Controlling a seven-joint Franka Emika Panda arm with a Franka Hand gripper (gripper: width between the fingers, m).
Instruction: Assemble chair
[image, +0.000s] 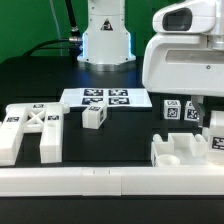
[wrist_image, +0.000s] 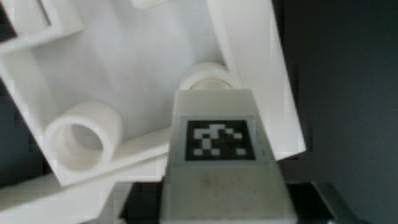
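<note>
My gripper is shut on a white leg block of the chair, whose square tag faces the wrist camera. The dark fingers press on both of its sides. Under the block lies the white seat slab, with a round socket beside the block's rounded tip. Whether the tip touches the slab I cannot tell. In the exterior view the gripper hangs at the right, with the tagged leg block over the seat slab. The X-braced panel lies at the left.
A small tagged block stands mid-table, in front of the marker board. A long white border rail runs along the front edge. The arm's base stands at the back. Two more tagged white parts stand behind the seat slab.
</note>
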